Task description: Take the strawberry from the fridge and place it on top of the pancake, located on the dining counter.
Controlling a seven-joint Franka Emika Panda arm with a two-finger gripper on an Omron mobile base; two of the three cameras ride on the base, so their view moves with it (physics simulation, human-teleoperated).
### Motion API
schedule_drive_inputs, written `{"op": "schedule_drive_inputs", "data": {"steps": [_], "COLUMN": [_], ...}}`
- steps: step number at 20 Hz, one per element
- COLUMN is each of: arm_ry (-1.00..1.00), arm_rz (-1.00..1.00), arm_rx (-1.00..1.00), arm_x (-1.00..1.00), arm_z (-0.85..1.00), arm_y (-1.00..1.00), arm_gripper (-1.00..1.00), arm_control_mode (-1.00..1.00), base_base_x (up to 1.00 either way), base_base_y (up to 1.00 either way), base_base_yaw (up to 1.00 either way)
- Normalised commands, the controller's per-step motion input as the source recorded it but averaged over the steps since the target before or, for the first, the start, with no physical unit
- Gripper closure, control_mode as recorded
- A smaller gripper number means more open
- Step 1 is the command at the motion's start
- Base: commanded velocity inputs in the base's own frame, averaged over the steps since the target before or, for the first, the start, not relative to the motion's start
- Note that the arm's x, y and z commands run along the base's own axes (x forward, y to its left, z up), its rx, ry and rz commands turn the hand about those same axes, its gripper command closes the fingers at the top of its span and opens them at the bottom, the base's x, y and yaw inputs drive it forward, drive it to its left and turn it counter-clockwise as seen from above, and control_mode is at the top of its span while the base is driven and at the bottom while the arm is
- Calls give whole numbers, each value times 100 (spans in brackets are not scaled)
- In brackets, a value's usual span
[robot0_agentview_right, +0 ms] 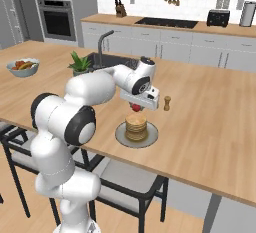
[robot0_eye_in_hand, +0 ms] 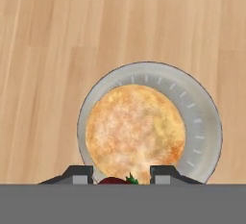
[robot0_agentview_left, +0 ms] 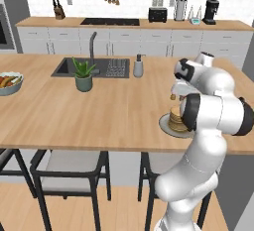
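Note:
The strawberry [robot0_agentview_right: 135,108] is a small red berry with a green leaf, pinched between my gripper's [robot0_agentview_right: 136,107] two fingers. It hangs just above the pancake [robot0_agentview_right: 136,126]. In the hand view the strawberry [robot0_eye_in_hand: 114,180] shows at the bottom edge between the dark fingertips [robot0_eye_in_hand: 79,174]. Right below lies the golden pancake [robot0_eye_in_hand: 135,131] on its round grey plate [robot0_eye_in_hand: 204,122]. The stack stands near the front edge of the light-wood dining counter [robot0_agentview_left: 99,111], partly hidden by my arm. The fridge is partly in view at the far left.
A small brown pepper mill [robot0_agentview_right: 167,102] stands just right of the plate. Further back on the counter are the inset sink [robot0_agentview_left: 92,68], a potted plant [robot0_agentview_left: 83,75], a soap dispenser [robot0_agentview_left: 138,66] and a fruit bowl [robot0_agentview_left: 9,82]. Dark-legged stools [robot0_agentview_left: 69,168] stand under the front edge.

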Motion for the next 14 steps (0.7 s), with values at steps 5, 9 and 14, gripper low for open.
{"op": "schedule_drive_inputs", "data": {"steps": [5, 9, 14], "arm_ry": [0, 0, 0], "arm_rz": [0, 0, 0], "arm_rx": [0, -1, -1], "arm_x": [0, 5, 2], "arm_z": [-28, -32, -16], "arm_y": [0, 1, 1], "arm_gripper": [100, 100, 100], "arm_control_mode": [-100, -100, -100], "base_base_x": [0, 0, 0], "base_base_y": [0, 0, 0], "base_base_yaw": [0, 0, 0]}}
